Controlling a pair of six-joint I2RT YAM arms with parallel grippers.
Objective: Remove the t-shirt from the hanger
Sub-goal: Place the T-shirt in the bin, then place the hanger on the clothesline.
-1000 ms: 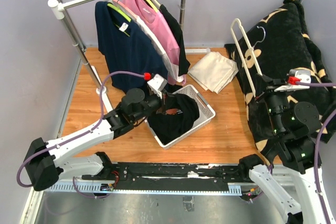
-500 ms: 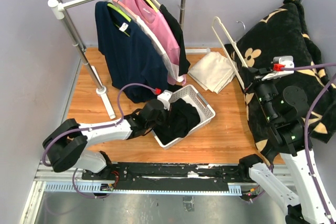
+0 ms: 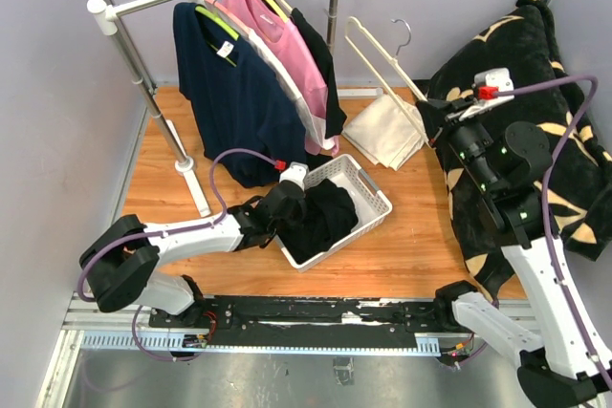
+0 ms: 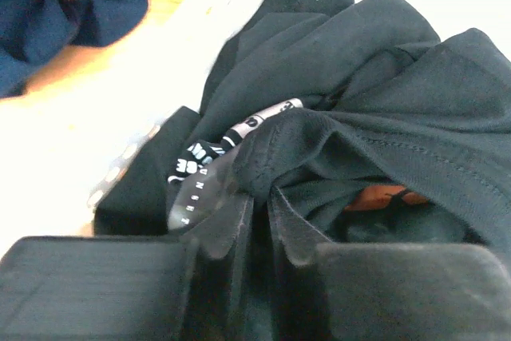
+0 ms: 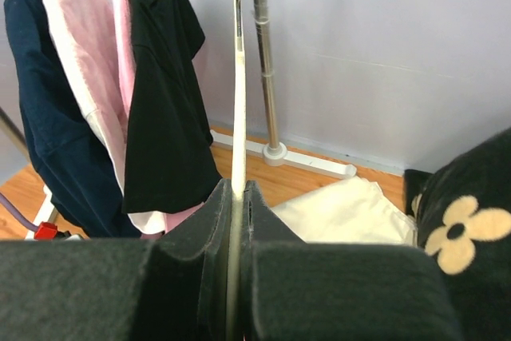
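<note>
Where right gripper [image 5: 236, 197] pinches — hanger [image 5: 238, 101] slants back-left.

Matt cloth t-shirt [image 4: 383, 77], smooth hanger [image 5: 238, 101], perforated plastic basket [image 3: 352, 171], satin wooden tabletop [image 3: 421, 246].

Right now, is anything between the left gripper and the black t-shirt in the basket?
Nothing visible. The left gripper is opening on a fold of the black t-shirt inside the white basket; the right gripper holds the bare hanger well away.

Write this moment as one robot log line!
left gripper: opening on black t-shirt in basket | right gripper: shut on hanger, held up
</note>
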